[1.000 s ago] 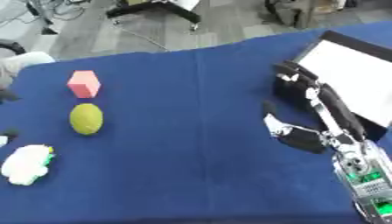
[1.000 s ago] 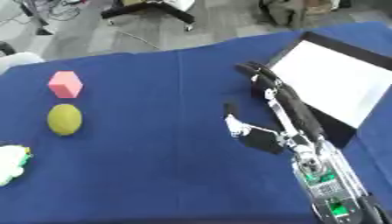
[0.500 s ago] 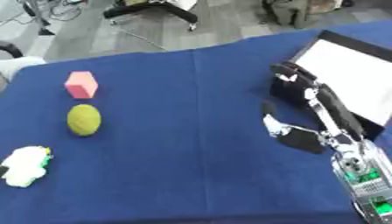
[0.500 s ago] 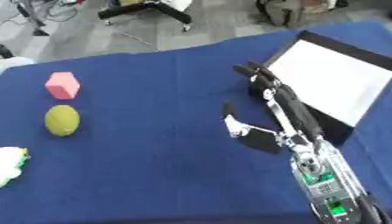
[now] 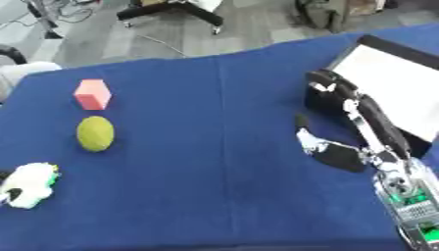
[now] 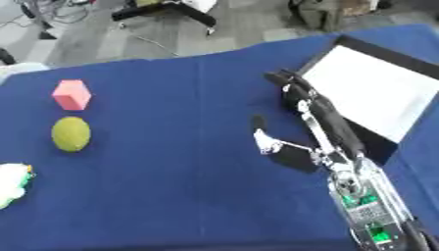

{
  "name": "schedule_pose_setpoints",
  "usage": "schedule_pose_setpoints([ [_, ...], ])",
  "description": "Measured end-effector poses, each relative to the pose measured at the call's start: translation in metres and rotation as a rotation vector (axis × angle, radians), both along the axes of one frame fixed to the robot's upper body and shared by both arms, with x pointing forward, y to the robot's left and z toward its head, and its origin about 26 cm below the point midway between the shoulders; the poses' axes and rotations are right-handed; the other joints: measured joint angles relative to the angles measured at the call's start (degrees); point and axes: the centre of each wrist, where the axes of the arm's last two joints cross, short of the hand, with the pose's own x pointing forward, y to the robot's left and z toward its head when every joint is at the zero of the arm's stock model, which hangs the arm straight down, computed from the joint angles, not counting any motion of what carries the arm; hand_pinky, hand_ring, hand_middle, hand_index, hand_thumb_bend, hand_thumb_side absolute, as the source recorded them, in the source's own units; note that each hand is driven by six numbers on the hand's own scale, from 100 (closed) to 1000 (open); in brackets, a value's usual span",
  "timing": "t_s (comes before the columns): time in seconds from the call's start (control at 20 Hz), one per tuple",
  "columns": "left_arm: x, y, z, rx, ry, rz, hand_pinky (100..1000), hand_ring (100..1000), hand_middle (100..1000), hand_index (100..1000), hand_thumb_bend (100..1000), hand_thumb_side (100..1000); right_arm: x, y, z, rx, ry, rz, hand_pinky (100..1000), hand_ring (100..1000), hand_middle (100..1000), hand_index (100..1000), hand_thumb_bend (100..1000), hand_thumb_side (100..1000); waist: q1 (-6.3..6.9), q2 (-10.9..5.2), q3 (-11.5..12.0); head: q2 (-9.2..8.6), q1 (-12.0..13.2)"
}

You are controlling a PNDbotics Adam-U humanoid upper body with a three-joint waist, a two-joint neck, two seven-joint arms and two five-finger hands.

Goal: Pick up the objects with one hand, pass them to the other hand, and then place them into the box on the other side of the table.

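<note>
Now the right hand point(image 6: 296, 147) is seen at centre right, fingers spread apart and holding nothing, beside the box point(image 6: 377, 88) at upper right; the pink cube point(image 5: 92, 93), yellow-green ball point(image 5: 95, 133) and white toy point(image 5: 28, 184) are left waiting down the left edge, presumably for the left hand, whose fingertips show by the white toy

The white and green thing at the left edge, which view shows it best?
The left eye view: the white and green thing lies whole on the blue table there. In the right eye view the frame's left edge cuts it, showing only part.
</note>
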Motion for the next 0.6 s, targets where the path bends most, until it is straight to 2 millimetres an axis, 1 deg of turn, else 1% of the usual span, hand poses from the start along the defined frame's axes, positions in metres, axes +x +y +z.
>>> schedule_pose_setpoints([
  [0.1,-0.001,-0.002,-0.006,-0.013,-0.003,0.011,760,710,746,881,283,827,0.000,0.000,0.000,0.000,0.000,0.000,798,999,873,934,100,427,-0.07,0.00,0.0,0.00,0.0],
  [0.2,-0.001,-0.005,-0.011,-0.036,-0.016,0.022,725,651,686,838,258,692,0.000,0.000,0.000,0.000,0.001,0.000,798,999,873,934,100,427,-0.09,0.00,0.2,0.00,0.0],
  [0.25,-0.001,-0.007,-0.014,-0.053,-0.028,0.027,702,617,649,812,244,594,0.000,0.000,0.000,0.000,0.001,0.000,798,999,873,934,100,427,-0.13,0.00,0.2,0.00,0.0],
  [0.3,0.000,-0.009,-0.016,-0.072,-0.043,0.032,692,599,627,796,244,518,0.000,0.000,0.000,0.000,0.001,0.000,798,999,873,934,100,426,-0.21,0.00,0.3,0.00,0.0],
  [0.35,0.001,-0.011,-0.018,-0.090,-0.060,0.037,679,578,604,776,251,417,0.000,0.000,0.000,0.001,0.002,0.000,798,999,873,934,100,426,-0.33,0.00,0.3,0.00,0.0],
  [0.4,0.001,-0.013,-0.019,-0.108,-0.074,0.044,652,525,545,722,225,311,0.000,0.000,0.000,0.001,0.002,0.000,798,999,874,934,100,425,-0.42,0.00,0.3,0.00,0.0],
  [0.5,0.002,-0.016,-0.023,-0.150,-0.111,0.059,603,435,444,613,109,279,0.000,0.000,0.000,0.001,0.003,0.000,798,999,874,934,100,425,-0.48,0.00,0.4,0.00,0.0],
  [0.55,0.002,-0.018,-0.025,-0.174,-0.135,0.067,572,374,375,535,100,263,0.000,0.000,0.000,0.001,0.003,0.000,798,999,874,934,100,426,-0.52,0.00,0.4,0.00,0.0],
  [0.6,0.003,-0.020,-0.026,-0.198,-0.165,0.076,562,351,349,505,100,259,0.000,0.000,0.000,0.000,0.004,0.000,798,1000,874,934,100,426,-0.60,0.00,0.5,0.00,0.0],
])
